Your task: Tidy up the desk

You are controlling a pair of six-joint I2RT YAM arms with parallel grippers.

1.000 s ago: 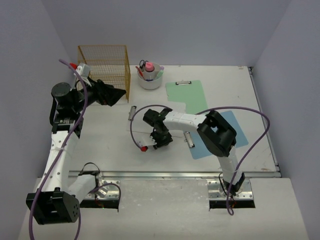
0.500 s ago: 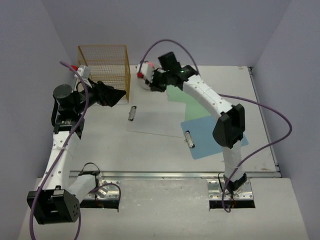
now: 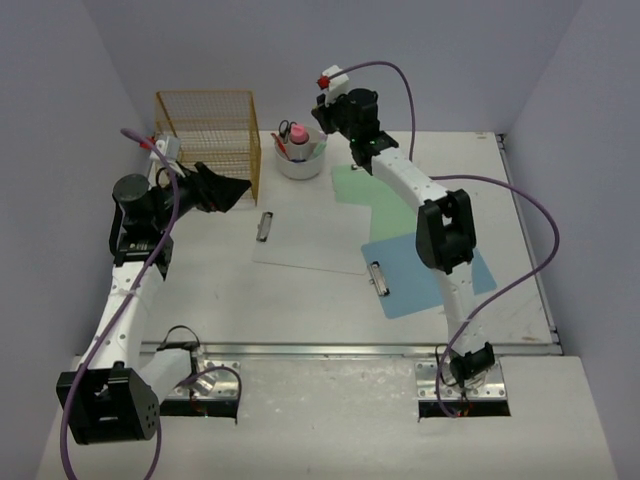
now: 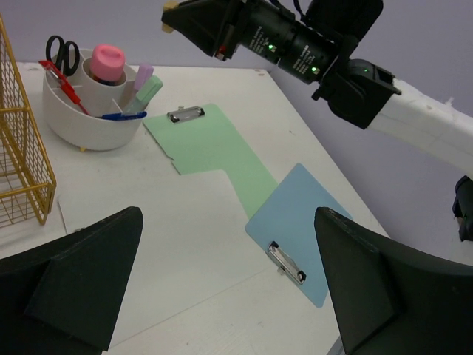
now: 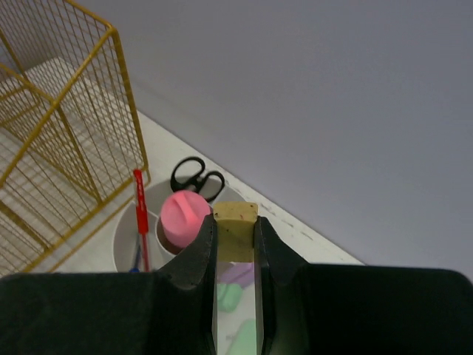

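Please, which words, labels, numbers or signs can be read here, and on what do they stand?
No text can be read in any view.
On the pink-capped bottle, green clipboard and blue clipboard: no print visible.
On the tan-ended strip in the right gripper: no marks visible.

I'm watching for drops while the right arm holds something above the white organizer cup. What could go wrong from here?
The right gripper holds a tan-tipped stick above the organizer cup. The cup is already crowded with a pink-capped bottle, scissors and a red pen, so the stick may catch on them. Released from this height, it might miss and land on the desk.
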